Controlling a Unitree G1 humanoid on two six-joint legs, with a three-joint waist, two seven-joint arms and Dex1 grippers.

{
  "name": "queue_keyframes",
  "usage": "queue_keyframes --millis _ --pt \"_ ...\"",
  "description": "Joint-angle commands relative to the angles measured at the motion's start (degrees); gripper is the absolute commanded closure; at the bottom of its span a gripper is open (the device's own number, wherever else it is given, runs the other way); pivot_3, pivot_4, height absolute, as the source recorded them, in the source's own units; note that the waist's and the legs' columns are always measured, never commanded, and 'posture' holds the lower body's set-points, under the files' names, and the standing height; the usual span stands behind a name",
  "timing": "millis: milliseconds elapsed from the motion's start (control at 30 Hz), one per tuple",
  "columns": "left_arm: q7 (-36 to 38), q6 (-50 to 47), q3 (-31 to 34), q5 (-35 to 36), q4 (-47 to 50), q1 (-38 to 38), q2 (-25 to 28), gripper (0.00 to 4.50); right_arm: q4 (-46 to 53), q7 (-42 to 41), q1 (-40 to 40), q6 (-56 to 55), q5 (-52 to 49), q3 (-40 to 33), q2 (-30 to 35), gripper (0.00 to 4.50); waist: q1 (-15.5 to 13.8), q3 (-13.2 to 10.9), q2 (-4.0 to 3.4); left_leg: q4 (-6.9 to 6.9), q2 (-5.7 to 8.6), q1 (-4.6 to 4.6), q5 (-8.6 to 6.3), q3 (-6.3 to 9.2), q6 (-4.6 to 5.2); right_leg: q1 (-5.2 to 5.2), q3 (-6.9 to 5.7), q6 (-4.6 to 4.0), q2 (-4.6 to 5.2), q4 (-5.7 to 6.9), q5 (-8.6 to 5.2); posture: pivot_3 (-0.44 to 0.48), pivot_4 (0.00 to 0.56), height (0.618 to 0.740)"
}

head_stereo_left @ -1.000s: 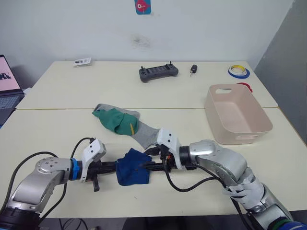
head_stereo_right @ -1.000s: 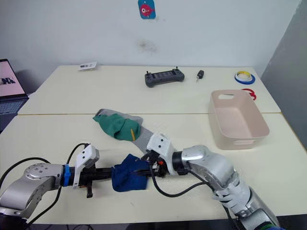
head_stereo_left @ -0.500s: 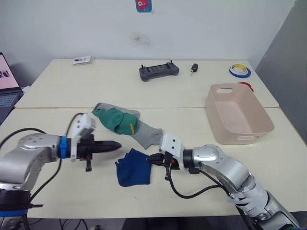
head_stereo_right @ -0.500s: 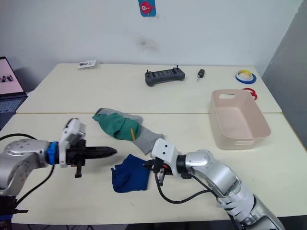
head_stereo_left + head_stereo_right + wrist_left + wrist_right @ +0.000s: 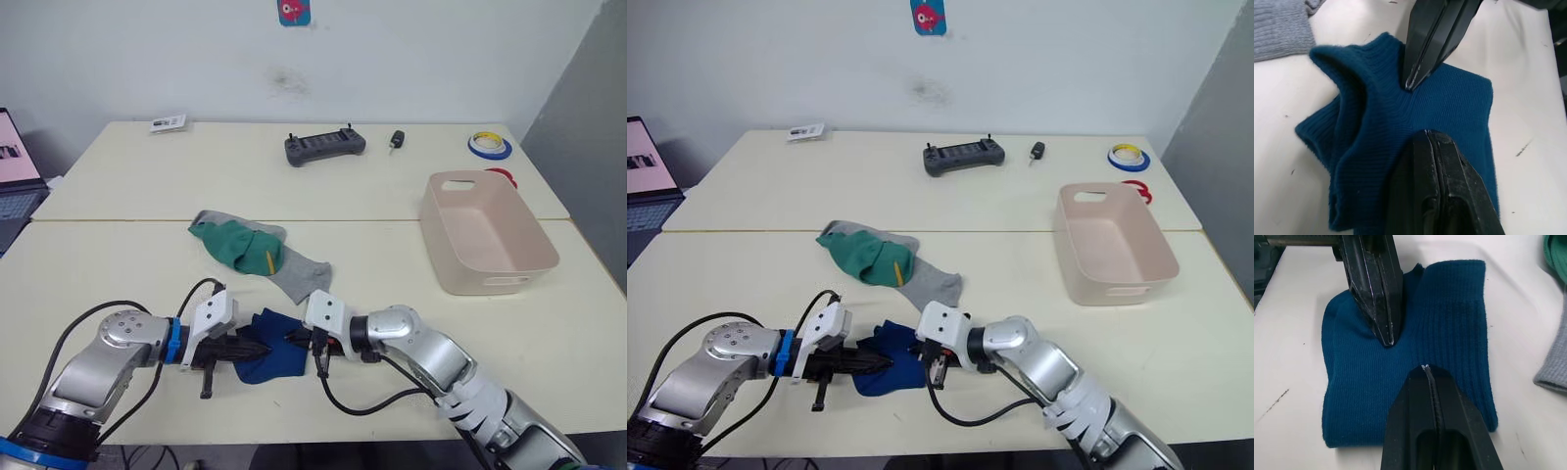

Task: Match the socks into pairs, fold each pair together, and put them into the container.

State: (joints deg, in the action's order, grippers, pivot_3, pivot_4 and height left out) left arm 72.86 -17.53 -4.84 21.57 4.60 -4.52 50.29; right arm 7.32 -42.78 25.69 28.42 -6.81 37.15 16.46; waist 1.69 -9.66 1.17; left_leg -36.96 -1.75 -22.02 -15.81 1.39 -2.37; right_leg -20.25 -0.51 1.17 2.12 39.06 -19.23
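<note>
1. The blue pair (image 5: pixel 271 354) is seen folded near the front edge of the table (image 5: pixel 118 274).
2. Both grippers are pressed onto it with fingers clenched, grasping nothing: the left gripper (image 5: pixel 263 349) from the left, the right gripper (image 5: pixel 292 339) from the right.
3. The green and grey socks (image 5: pixel 257 253) are heaped mid-table.
4. The container (image 5: pixel 485 245) is placed by the right edge.

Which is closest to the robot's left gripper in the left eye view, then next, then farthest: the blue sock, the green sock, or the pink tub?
1. Blue sock, right at the left gripper.
2. Green sock, farther back.
3. Pink tub, far right.
</note>
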Motion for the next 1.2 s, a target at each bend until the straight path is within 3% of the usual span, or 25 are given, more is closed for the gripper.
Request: queue_keyframes --millis 33,233,467,600,900,1200 --pt "-1.10 0.73 -2.01 -3.24 -3.21 2.71 -0.62 4.50 -0.67 -0.06 -1.45 -1.21 1.66 -2.06 1.97 4.49 0.00 0.01 -0.03 0.01 0.00 0.07 0.00 0.00 0.00 0.05 -0.01 0.00 0.02 0.00 0.00 0.000 0.150 0.740" --pt "-0.68 -0.60 0.30 0.51 0.01 3.67 -0.78 4.50 5.58 -1.28 -3.62 -1.90 -1.50 -6.80 2.65 4.49 0.00 0.10 -0.19 0.01 0.00 0.18 0.00 0.00 0.00 0.14 -0.01 0.00 0.02 0.02 0.00 0.000 0.150 0.740" --pt "-1.71 -10.29 5.98 9.10 7.68 -2.26 1.08 4.50 13.28 -3.03 -4.05 -0.48 -4.09 -8.66 3.05 4.49 0.02 0.03 -0.15 0.02 -0.05 -0.02 0.00 0.07 0.00 0.03 -0.06 0.00 -0.02 0.02 0.00 0.000 0.150 0.740" --pt "-3.94 -11.67 5.61 7.23 5.11 -5.23 0.40 4.50 11.23 -3.60 -2.10 -0.73 -3.03 -6.45 1.57 4.49 0.01 0.02 -0.14 0.00 -0.02 0.00 0.00 0.07 0.00 0.04 -0.06 0.00 -0.06 0.04 0.00 0.000 0.150 0.740" --pt "-2.56 -6.33 1.11 0.92 2.62 -1.55 0.69 4.50 1.16 -6.20 1.23 -3.87 1.71 1.03 -2.55 4.49 0.04 0.01 -0.13 0.01 -0.05 -0.09 0.00 0.02 0.00 -0.08 0.01 -0.01 -0.08 -0.04 -0.01 0.000 0.150 0.740" --pt "-4.03 -3.99 1.34 -1.48 -0.18 -0.03 0.08 4.50 1.28 -8.87 -2.69 -5.02 4.43 1.36 3.84 4.49 0.00 0.02 -0.13 -0.02 -0.01 0.04 0.00 0.02 0.00 0.05 -0.02 -0.01 -0.05 0.03 0.00 0.000 0.150 0.740"
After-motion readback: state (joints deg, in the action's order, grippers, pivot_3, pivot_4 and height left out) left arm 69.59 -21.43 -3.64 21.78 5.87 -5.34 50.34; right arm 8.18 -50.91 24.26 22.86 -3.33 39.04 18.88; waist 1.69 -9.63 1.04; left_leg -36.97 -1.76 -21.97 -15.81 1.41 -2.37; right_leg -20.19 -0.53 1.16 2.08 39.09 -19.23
